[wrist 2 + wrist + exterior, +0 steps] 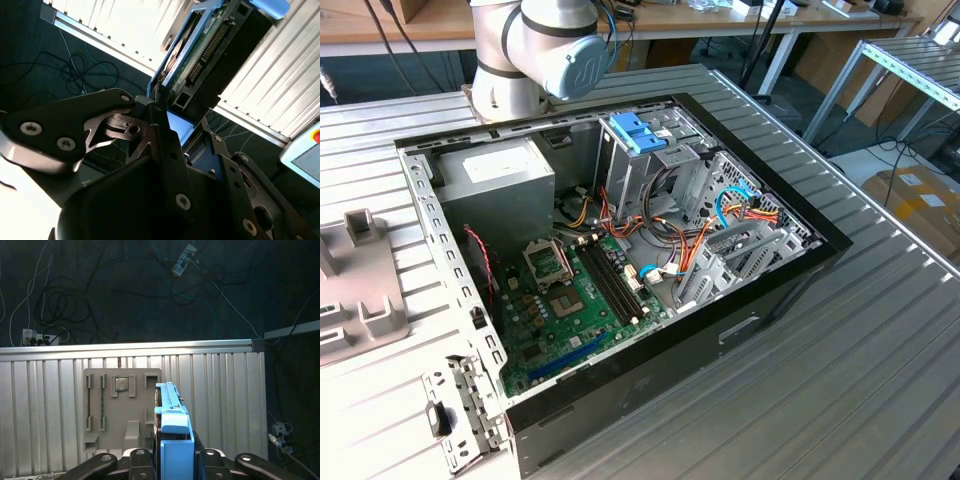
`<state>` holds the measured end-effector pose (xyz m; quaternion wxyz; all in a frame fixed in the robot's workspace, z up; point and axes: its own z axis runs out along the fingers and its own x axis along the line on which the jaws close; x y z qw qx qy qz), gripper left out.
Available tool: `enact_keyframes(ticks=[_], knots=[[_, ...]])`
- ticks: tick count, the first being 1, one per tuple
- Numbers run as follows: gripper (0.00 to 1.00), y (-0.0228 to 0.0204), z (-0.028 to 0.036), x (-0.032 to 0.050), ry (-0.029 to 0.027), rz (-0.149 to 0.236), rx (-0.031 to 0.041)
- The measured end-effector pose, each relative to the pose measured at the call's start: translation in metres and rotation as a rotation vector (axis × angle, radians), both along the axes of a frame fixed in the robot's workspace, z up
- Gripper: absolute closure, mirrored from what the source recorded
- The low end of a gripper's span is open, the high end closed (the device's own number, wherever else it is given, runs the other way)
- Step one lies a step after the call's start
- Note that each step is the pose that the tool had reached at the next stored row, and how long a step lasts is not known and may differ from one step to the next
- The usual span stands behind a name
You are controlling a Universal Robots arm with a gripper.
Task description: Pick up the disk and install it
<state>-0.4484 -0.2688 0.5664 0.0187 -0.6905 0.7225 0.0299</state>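
The disk (pixel 172 412) stands on edge between my black fingers (pixel 145 442), its blue plastic frame toward the first wrist view. In the second wrist view the disk (pixel 200 55) shows its green circuit board and connector edge, framed in blue. My gripper (pixel 172 452) is shut on the disk, also seen as the gripper (pixel 187 135) clamped on the blue frame. Below the disk lies a grey holder plate (pixel 122 410) on the ribbed table (pixel 45 405). The disk hangs above that plate, apart from it.
The open computer case (pixel 790 280) lies on the ribbed table, with a grey power-supply box (pixel 500 180), a green motherboard (pixel 570 300), loose cables and a metal cage with light-blue handles (pixel 638 130). The arm's base (pixel 535 50) stands behind the case. Cables lie on the dark floor (pixel 125 290).
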Motion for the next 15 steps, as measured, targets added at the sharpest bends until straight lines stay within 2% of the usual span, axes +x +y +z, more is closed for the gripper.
enact_keyframes(ticks=[15], knots=[[0.63,0.0000,0.0051,0.0000,0.0001,0.000,0.0001]])
